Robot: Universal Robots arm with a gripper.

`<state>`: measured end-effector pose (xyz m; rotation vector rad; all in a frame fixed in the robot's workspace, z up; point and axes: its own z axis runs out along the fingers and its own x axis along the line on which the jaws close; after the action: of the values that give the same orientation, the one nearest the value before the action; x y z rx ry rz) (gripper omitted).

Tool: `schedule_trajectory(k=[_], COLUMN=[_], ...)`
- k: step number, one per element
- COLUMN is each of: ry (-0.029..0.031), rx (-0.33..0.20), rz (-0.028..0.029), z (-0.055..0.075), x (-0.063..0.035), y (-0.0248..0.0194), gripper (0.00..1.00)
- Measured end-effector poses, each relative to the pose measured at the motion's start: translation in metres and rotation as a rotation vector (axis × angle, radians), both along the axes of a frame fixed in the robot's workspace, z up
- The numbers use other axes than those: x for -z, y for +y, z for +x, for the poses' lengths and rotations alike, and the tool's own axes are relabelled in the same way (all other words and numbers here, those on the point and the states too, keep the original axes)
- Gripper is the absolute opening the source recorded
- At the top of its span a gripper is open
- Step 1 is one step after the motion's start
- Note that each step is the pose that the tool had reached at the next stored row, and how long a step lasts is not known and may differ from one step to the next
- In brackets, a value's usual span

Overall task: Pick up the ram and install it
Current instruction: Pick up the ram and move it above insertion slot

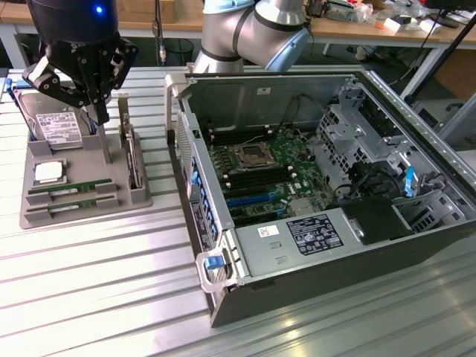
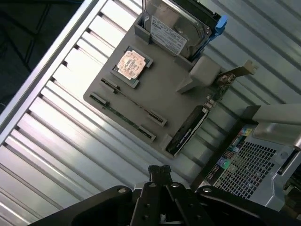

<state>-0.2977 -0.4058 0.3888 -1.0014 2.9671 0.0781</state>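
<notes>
Nothing is installed yet: the ram point(image 1: 71, 187) and its twin point(image 1: 82, 204) lie in the grey tray point(image 1: 82, 162) on the tabletop point(image 1: 111, 275); the empty pincer point(image 1: 98, 111), jaws together, hovers above.

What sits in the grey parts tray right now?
A hard drive, a CPU, two ram sticks and a bracketed card. In the exterior view the hand covers the drive's upper edge; the sticks' lower edges sit hidden in slots.

ram point(image 1: 71, 188) label too small, arm point(image 1: 253, 30) cropped
</notes>
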Motion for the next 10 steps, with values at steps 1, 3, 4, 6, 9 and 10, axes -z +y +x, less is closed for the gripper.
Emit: schedule_trajectory(k=[1, 3, 4, 6, 9, 10], ry=[0.0001, 0.0000, 0.0000, 0.0001, 0.0000, 0.0001], rx=[-0.006, -0.040, -0.051, -0.074, -0.101, -0.113], rz=[0.0000, 0.0000, 0.0000, 0.0000, 0.0000, 0.0000], z=[0.0000, 0.0000, 0.0000, 0.0000, 0.0000, 0.0000], x=[0.0000, 0.0000, 0.0000, 0.0000, 0.0000, 0.0000], y=[0.0000, 0.0000, 0.0000, 0.0000, 0.0000, 0.0000], gripper=[0.11, 0.11, 0.11, 0.11, 0.11, 0.11])
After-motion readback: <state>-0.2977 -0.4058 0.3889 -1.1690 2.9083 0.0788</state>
